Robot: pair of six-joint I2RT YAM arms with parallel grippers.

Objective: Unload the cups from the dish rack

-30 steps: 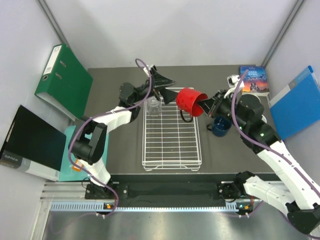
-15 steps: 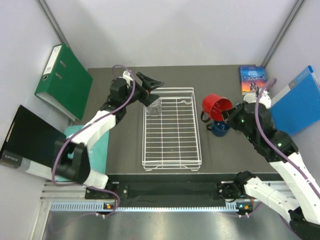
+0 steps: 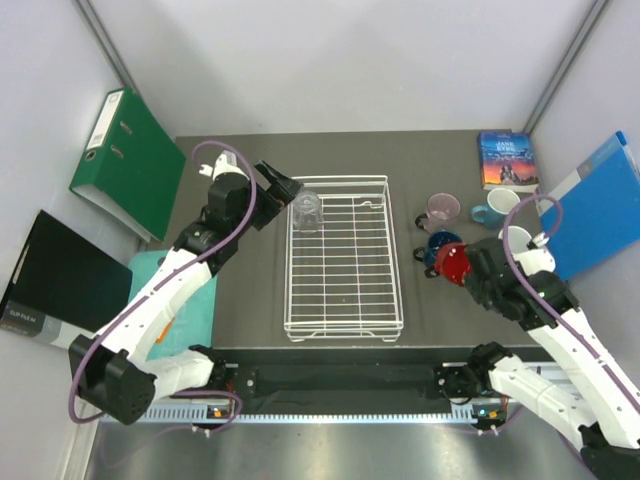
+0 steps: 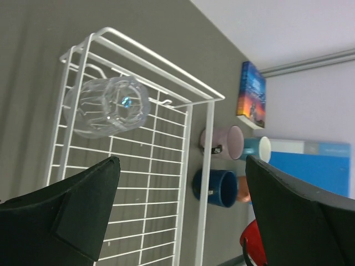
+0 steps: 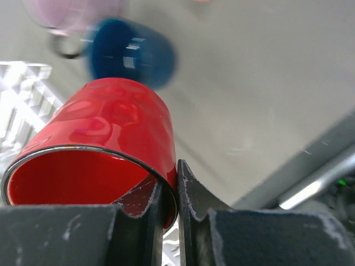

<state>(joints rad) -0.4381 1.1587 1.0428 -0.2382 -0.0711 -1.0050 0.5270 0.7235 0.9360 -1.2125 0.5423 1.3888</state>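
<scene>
The white wire dish rack [image 3: 345, 300] lies mid-table. A clear glass tumbler [image 3: 307, 210] lies in its far left corner, also seen in the left wrist view [image 4: 105, 105]. My left gripper [image 3: 283, 190] hangs open just left of the tumbler, with nothing between its fingers [image 4: 89, 199]. My right gripper [image 3: 464, 266] is shut on the rim of the red mug [image 5: 111, 127], right of the rack and just in front of the dark blue mug [image 3: 440, 243]. The mauve mug [image 3: 441, 208] and light blue mug [image 3: 495, 213] stand on the table behind them.
A green binder [image 3: 128, 160] and a black binder [image 3: 65, 285] lean at the left, beside a teal pad [image 3: 140, 300]. A book [image 3: 507, 160] lies at the far right. A blue folder [image 3: 595, 205] stands at the right edge.
My right arm carried the red mug from over the rack's far right corner down to the table side right of the rack. My left arm drew back leftward, still open.
</scene>
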